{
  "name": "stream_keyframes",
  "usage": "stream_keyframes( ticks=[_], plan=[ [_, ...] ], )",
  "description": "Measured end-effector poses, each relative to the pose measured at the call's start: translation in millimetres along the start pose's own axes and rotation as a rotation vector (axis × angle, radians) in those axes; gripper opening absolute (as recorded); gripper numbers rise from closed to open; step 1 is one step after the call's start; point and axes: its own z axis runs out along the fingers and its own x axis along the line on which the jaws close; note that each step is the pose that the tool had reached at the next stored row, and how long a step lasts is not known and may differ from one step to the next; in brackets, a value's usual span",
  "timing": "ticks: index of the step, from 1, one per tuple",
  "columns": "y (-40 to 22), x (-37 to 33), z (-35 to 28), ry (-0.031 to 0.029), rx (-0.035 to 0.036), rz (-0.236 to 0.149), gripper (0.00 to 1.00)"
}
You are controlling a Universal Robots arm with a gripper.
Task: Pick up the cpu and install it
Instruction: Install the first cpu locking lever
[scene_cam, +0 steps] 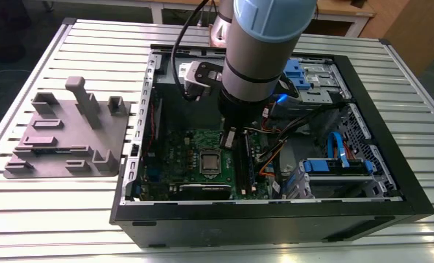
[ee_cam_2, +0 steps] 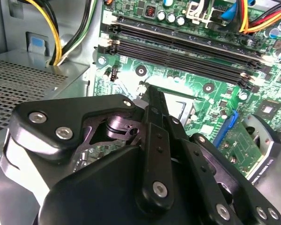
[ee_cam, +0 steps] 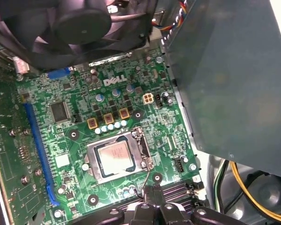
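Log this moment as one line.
hand: inside case, above motherboard, fingers together, empty | cpu: seated in socket frame | hand nearest: memory slots

Across most of the exterior view we see a tabletop (scene_cam: 41,219) of pale ribbed metal slats running side to side, brightly and evenly lit. At the upper edge of the frame we make out a light wooden table (scene_cam: 334,11) with white legs, and in the upper right a wood-toned panel (scene_cam: 414,33) standing at a slant. In the upper left corner we find a dark floor (scene_cam: 12,33), in shadow.
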Motion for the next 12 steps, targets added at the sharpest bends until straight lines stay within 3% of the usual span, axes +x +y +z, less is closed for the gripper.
stream_keyframes(
  ticks=[7,9,12],
  plan=[
    [-0.6,1.7,3.2,0.0038,-0.0063,-0.062,0.11],
    [-0.7,1.8,3.7,0.0096,-0.0064,-0.074,0.11],
    [-0.8,2.2,4.0,0.0131,-0.0082,-0.099,0.11]
  ],
)
